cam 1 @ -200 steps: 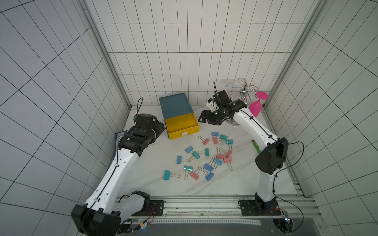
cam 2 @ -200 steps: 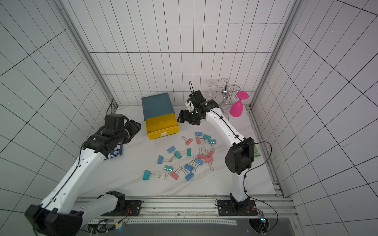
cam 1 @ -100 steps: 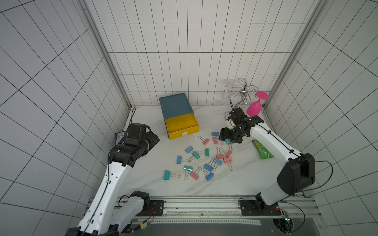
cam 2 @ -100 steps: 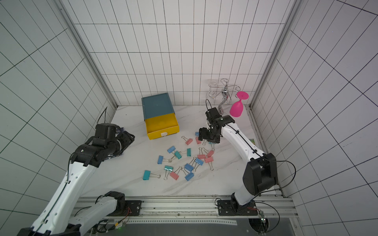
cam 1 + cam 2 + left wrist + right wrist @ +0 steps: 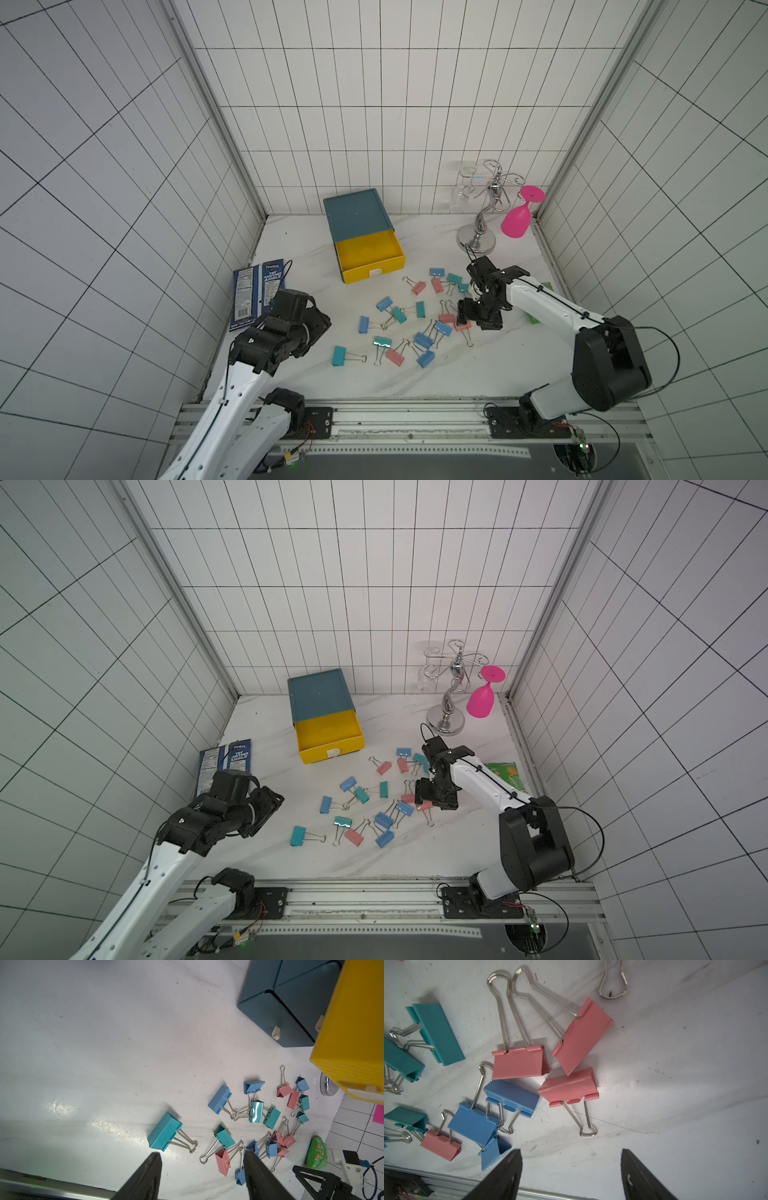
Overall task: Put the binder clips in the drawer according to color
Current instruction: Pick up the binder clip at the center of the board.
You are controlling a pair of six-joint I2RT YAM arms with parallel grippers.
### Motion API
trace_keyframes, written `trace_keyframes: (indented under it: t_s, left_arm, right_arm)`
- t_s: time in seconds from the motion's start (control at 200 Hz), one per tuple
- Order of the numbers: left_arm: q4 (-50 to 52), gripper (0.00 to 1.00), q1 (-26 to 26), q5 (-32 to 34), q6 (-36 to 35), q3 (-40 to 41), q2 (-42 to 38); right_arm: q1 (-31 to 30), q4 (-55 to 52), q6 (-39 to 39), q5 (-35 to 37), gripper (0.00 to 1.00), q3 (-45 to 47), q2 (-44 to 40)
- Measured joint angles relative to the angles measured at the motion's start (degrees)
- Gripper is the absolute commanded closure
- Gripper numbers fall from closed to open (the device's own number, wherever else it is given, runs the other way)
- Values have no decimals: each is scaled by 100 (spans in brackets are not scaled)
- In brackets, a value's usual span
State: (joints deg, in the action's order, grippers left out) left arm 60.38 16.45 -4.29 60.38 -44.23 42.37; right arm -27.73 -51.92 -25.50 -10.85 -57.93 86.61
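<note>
Top view: binder clips (image 5: 422, 340) lay scattered on the tabletop (image 5: 498, 365) before the open yellow drawer (image 5: 357, 275); right hand (image 5: 478, 319) hovered over the pink ones.
Right wrist: hand spread, empty; it should straddle the nearest pink clip (image 5: 569, 1086) squarely.
Left wrist: left hand (image 5: 201, 1153) released, empty.

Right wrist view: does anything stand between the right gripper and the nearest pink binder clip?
Nothing visible does. The right gripper is open above bare tabletop; the nearest pink binder clip lies just ahead, its wire handle pointing toward the gripper. The blue binder clips sit off to one side.
</note>
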Motion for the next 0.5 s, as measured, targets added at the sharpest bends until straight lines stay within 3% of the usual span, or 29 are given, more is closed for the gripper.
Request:
trace_keyframes:
  t_s: [0.5]
  left_arm:
    - [-516,32,76,-138,221,55,254]
  right_arm:
    - [-24,70,365,332,20,-238,833]
